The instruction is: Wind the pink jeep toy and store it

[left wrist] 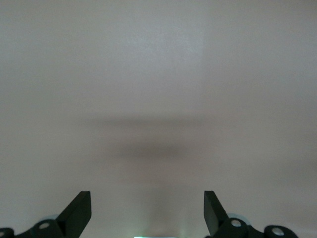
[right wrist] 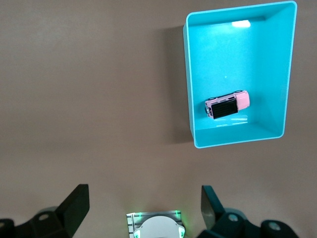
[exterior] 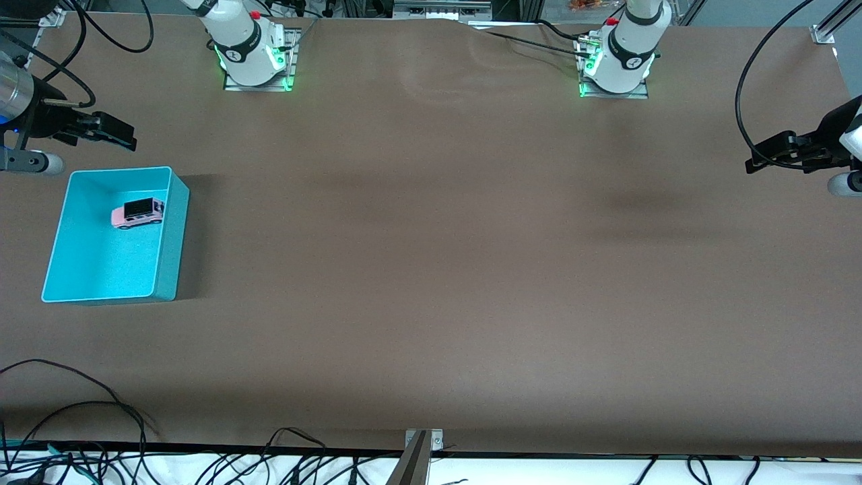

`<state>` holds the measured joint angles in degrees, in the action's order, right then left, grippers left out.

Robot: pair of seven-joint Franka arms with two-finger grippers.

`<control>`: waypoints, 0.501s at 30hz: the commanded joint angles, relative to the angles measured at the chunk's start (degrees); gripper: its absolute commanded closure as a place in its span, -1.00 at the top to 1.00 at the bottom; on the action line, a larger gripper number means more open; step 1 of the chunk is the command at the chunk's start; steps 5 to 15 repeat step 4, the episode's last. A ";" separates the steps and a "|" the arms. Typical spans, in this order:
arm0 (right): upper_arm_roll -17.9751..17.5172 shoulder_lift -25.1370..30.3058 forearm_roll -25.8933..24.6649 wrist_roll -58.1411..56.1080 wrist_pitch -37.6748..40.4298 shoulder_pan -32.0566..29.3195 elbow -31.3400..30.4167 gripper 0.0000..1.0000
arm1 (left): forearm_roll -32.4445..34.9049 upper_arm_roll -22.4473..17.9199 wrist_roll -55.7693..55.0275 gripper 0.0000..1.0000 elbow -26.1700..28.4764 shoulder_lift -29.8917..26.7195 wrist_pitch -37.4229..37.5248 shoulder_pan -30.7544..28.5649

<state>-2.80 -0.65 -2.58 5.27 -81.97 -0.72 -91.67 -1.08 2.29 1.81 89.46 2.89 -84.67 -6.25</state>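
Pink jeep toy (exterior: 138, 213): rests on its wheels inside the turquoise bin (exterior: 172, 236), on the floor of the bin's half farther from the front camera, black roof up; nothing touches it.
Turquoise bin: open-topped, stands on the brown table (exterior: 431, 269) at the right arm's end.
Right arm: its base stands at the table's edge farthest from the front camera; the wrist is raised at the right arm's end of the table, camera looking down on the bin and the base.
Right gripper (exterior: 111, 131): up in the air over the bare table just beside the bin, fingers (right wrist: 74, 206) spread wide, holding nothing.
Left arm: waits, drawn back to the left arm's end of the table.
Left gripper (exterior: 774, 151): in the air over bare table, fingers (left wrist: 79, 210) spread wide, empty.
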 commanded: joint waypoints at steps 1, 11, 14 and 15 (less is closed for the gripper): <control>0.87 -0.23 0.56 -3.68 1.38 0.81 1.76 1.00 | 1.26 0.17 0.22 1.00 -1.83 0.89 0.65 -0.16; 0.87 -0.23 0.56 -3.69 1.47 0.81 1.76 1.00 | 1.26 0.17 0.13 1.00 -1.83 0.89 0.65 -0.16; 0.87 -0.23 0.56 -3.69 1.47 0.81 1.76 1.00 | 1.26 0.17 0.13 1.00 -1.83 0.89 0.65 -0.16; 0.87 -0.23 0.56 -3.69 1.47 0.81 1.76 1.00 | 1.26 0.17 0.13 1.00 -1.83 0.89 0.65 -0.16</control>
